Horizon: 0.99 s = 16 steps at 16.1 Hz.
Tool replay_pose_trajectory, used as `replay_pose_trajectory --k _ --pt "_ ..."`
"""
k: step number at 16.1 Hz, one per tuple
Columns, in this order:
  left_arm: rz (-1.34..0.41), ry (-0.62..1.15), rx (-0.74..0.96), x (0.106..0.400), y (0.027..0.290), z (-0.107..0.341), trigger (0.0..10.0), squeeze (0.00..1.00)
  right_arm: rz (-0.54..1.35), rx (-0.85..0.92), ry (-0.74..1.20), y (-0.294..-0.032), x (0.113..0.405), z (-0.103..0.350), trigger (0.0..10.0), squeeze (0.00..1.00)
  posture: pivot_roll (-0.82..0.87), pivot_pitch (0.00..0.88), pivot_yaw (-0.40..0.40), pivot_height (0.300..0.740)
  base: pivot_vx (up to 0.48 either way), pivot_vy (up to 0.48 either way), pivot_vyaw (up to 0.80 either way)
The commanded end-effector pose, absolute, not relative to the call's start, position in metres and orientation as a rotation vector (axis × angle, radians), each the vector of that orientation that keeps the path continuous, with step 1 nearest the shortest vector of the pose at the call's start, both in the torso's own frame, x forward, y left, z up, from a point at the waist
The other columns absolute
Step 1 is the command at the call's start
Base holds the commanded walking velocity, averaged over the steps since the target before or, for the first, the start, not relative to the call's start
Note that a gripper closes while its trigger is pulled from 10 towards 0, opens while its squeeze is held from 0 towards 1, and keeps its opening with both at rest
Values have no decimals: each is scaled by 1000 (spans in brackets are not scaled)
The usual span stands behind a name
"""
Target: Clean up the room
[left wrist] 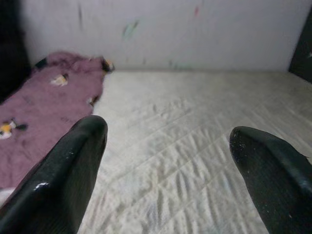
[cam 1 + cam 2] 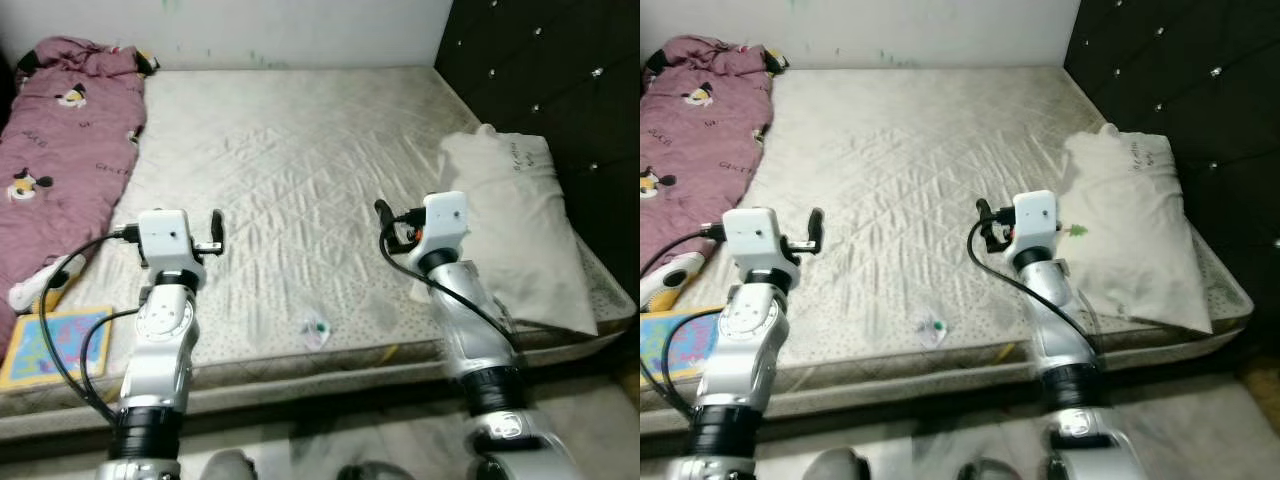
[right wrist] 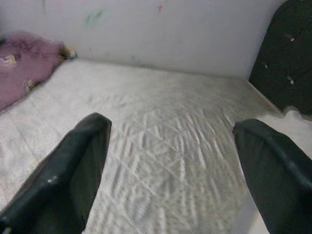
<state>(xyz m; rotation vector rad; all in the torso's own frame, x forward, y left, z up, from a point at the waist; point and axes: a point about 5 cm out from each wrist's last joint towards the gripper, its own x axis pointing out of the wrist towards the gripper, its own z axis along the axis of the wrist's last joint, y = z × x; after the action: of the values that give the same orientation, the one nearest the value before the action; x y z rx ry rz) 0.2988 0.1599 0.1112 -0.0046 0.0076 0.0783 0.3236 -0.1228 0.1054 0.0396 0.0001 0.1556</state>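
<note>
Both the left gripper (image 1: 165, 161) and right gripper (image 3: 170, 165) hover empty, fingers spread, over the quilted cream mattress (image 2: 300, 170), seemingly ready to tidy the small clear wrapper (image 2: 316, 328) near its edge.

Small pale crumpled scrap with green speck (image 2: 316, 329) at mattress front edge: too small to identify | colourful flat picture book (image 2: 45, 346): cut by left frame edge | mauve cartoon-print quilt (image 2: 62, 150): partly cropped left

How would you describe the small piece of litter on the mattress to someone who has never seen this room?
Start at the bare quilted mattress. At its near edge, between the robot's two arms, lies a small crumpled clear wrapper with a green spot. It is far smaller than the white pillow on the right and the pink blanket on the left.
</note>
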Motion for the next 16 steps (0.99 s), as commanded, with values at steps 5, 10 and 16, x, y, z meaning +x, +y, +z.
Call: replay_pose_trajectory --k 5,10,16 --pt "-20 61 -127 288 137 104 10000 0 163 11 13 -133 310 103 10000 0 26 0 -57 740 0 0 0" --pt "28 43 -57 288 144 109 10000 0 161 -10 17 -138 310 105 10000 0 32 0 -62 740 0 0 -480" --pt "26 48 -80 277 158 107 10000 0 89 -30 -15 -155 305 112 10000 0 34 0 -56 740 0 0 0"
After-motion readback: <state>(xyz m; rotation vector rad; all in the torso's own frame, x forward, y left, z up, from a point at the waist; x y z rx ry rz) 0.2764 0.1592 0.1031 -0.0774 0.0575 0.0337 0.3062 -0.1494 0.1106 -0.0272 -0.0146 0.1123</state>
